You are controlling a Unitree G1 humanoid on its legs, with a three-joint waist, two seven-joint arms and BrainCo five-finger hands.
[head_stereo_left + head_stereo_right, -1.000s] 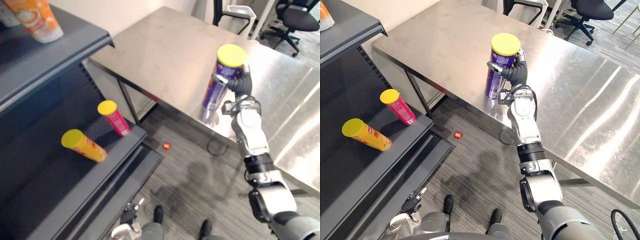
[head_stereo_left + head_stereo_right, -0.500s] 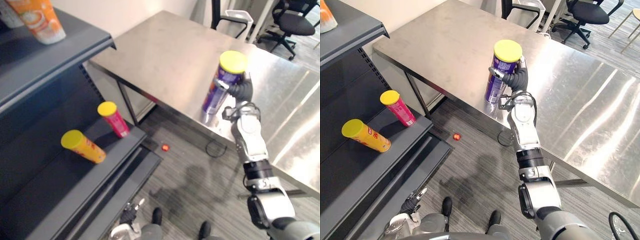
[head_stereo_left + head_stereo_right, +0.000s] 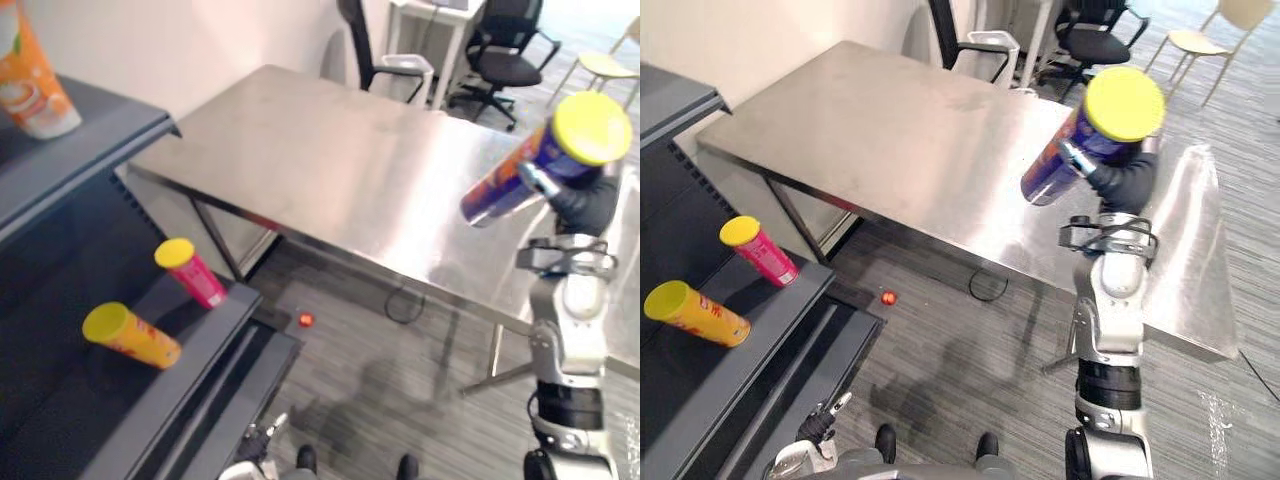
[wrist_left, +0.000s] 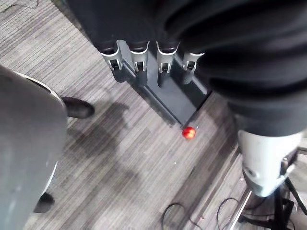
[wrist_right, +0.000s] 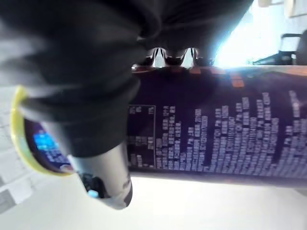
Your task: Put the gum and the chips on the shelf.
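A purple chips can (image 3: pixel 520 180) with a yellow lid (image 3: pixel 592 127) hangs tilted in the air above the steel table's (image 3: pixel 330 170) near edge. My right hand (image 3: pixel 585 200) is shut on it; in the right wrist view the thumb (image 5: pixel 103 177) lies across the can (image 5: pixel 230 129). On the dark shelf (image 3: pixel 60 400) at the left stand a pink can (image 3: pixel 190 272) and a yellow can (image 3: pixel 130 337). A small red round thing (image 3: pixel 305 320) lies on the floor by the shelf's foot. My left hand (image 4: pixel 148 57) hangs low beside the shelf, fingers straight, holding nothing.
An orange container (image 3: pixel 30 70) stands on the upper shelf board (image 3: pixel 90 150). Office chairs (image 3: pixel 500 40) and a small white bin (image 3: pixel 405 68) stand beyond the table. Grey carpet floor (image 3: pixel 380 380) lies between shelf and table.
My right hand has lifted the purple can off the table and tipped it over, lid up to the right. The camera has swung, so the whole scene has shifted.
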